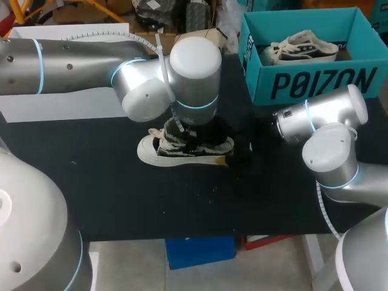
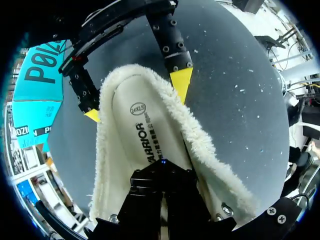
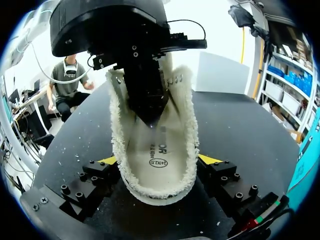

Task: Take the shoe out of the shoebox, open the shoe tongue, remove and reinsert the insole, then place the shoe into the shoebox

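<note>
A zebra-patterned shoe (image 1: 182, 148) with a white sole lies on the black table under my left arm. Its fleece lining (image 2: 210, 165) is spread wide, and the white insole (image 2: 131, 135) shows inside. My left gripper (image 2: 162, 165) is shut, tips down on the middle of the insole (image 3: 160, 145); I cannot tell whether it pinches it. My right gripper (image 3: 157, 160) holds the heel end, with one yellow fingertip (image 3: 209, 159) against each side of the shoe (image 3: 150, 192). In the left wrist view, the right gripper's fingertips (image 2: 181, 82) flank that same end.
The teal shoebox (image 1: 315, 82) stands open at the back right with a second pale shoe (image 1: 303, 50) inside. My left arm's wrist (image 1: 194, 73) hangs right over the shoe. A white board (image 1: 60, 103) lies at the back left.
</note>
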Robot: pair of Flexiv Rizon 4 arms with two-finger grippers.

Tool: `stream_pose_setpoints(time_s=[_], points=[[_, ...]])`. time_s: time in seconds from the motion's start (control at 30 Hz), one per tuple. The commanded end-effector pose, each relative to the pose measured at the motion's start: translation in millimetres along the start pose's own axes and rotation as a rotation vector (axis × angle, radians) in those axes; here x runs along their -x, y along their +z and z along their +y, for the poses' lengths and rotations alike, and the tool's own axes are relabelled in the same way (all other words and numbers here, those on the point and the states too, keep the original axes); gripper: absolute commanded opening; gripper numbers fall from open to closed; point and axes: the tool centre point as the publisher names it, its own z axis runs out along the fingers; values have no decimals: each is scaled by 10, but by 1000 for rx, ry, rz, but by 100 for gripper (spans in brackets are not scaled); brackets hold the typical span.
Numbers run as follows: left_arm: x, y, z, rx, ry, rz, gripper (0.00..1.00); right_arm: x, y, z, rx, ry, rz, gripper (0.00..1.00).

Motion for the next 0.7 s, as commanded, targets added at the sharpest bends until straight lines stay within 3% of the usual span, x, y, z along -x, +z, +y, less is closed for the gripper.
stream_pose_setpoints(time_s=[0.03,0.33,0.4,0.63,0.7], points=[[0,-155,61,-28,-2,10,0,4,29,-8,-2,1,1,0],[-48,-370,63,-103,-11,58,0,4,29,-8,-2,1,1,0],[-60,-326,44,-113,-15,128,0,4,29,-8,-2,1,1,0],[-143,-140,46,-268,-12,267,0,4,29,-8,-2,1,1,0],[-148,-110,53,-250,-22,299,0,4,29,-8,-2,1,1,0]])
